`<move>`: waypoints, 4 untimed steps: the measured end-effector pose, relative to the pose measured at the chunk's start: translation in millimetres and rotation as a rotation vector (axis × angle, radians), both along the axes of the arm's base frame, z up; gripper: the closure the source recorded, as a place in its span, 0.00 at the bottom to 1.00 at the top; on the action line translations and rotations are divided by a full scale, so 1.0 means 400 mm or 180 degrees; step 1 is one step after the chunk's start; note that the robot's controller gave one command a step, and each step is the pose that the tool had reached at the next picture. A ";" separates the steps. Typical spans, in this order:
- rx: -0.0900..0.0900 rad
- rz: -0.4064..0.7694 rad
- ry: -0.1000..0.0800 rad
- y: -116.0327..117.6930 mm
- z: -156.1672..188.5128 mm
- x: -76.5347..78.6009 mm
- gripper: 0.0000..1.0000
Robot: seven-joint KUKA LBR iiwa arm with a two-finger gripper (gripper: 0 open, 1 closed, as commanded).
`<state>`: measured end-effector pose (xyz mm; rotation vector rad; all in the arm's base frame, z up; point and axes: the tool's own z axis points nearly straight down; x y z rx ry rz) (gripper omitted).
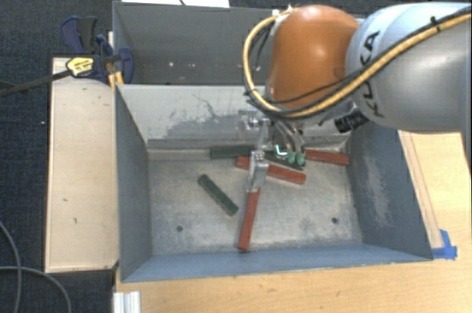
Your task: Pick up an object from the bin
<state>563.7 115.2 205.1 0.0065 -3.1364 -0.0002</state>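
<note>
Toward the back of the bin (383, 186), about midway across its floor, the tool (258, 165) hangs low under the arm's (420, 60) orange cover (313, 57), with a yellow-and-black cable (254, 60) looped round that cover's left side; whether the tool is spread or pressed together I cannot tell, since its metal end is seen from above against a small clutter of sticks, and nothing can be made out gripped in it. Directly below it begins the long red stick (247, 219); its long axis runs nearly front to back, the far end right at the tool's tip and the near end pointing at the front wall, leaning slightly to the left as it comes forward and stopping just short of that wall; it lies flat on the floor. A slanted red stick (284, 173) lies crosswise just behind it, its axis running left to right and dipping a little toward the front on the right, passing under the tool; a third red stick (328, 156) lies to the right, close to the back wall, roughly left to right; a small bright green piece (297, 157) sits between these two. To the left, a dark green stick (218, 195) lies alone on a diagonal, far end left, near end right; a second dark green stick (230, 152) lies along the foot of the back wall.
</note>
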 end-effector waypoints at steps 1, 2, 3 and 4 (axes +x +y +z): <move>0.0003 -0.0010 -0.0025 -0.001 0.011 0.004 0.00; 0.0007 -0.0192 -0.0043 -0.003 -0.114 -0.020 0.00; 0.0006 -0.0322 -0.0035 0.004 -0.266 -0.035 0.00; 0.0001 -0.0194 -0.0016 0.046 -0.337 -0.067 1.00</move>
